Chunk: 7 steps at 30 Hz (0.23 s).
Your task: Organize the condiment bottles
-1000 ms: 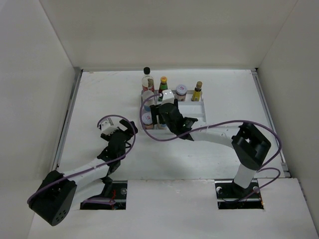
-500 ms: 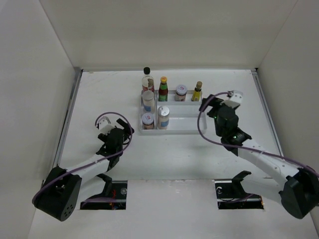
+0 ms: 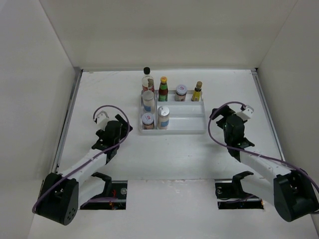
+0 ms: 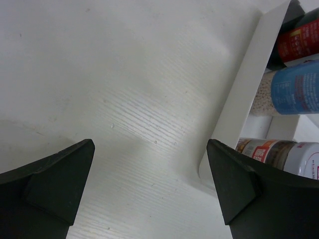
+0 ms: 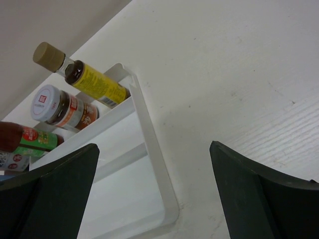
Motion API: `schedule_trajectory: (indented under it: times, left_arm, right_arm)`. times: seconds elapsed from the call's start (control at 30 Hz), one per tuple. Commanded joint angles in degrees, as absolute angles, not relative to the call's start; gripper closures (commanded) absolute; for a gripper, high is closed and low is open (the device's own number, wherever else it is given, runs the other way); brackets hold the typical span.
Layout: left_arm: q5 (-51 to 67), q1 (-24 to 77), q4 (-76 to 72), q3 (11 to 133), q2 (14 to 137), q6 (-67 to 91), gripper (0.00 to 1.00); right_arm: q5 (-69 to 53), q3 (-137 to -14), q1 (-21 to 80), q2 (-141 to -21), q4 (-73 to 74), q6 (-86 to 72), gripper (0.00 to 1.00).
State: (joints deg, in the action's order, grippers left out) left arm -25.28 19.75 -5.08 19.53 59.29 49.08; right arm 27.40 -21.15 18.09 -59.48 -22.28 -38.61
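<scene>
Seven condiment bottles stand in or at the white divided tray (image 3: 185,118). The black-capped bottle (image 3: 146,78), green bottle (image 3: 163,89), white-lidded jar (image 3: 180,92) and amber bottle (image 3: 198,91) form the back row. A tall shaker (image 3: 148,101), a jar (image 3: 147,120) and a white-lidded shaker (image 3: 163,117) stand at the tray's left. My left gripper (image 3: 123,126) (image 4: 149,169) is open and empty, left of the tray. My right gripper (image 3: 228,123) (image 5: 153,149) is open and empty, right of the tray.
The left wrist view shows the tray's left wall (image 4: 244,89) with a blue-labelled shaker (image 4: 294,92) behind it. The right wrist view shows the tray's near right corner (image 5: 162,174) and the amber bottle (image 5: 94,82). White walls enclose the table.
My right gripper has pulled back from over the tray's left part to the table right of it; the white-lidded shaker now stands there. My left arm shifted slightly.
</scene>
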Motion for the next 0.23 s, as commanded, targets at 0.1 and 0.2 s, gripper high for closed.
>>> schedule_trajectory:
  times: [0.1, 0.2]
  left_arm:
    - [-18.2, 16.92, -2.72, 21.79, 57.3, 49.57, 0.0]
    - [-18.54, 16.83, -1.32, 24.07, 59.32, 49.13, 0.0]
  right_arm:
    - [25.49, -22.85, 19.72, -58.54, -27.16, -40.17, 0.0]
    - [25.84, -22.85, 19.99, -58.36, -27.16, -39.9, 0.0]
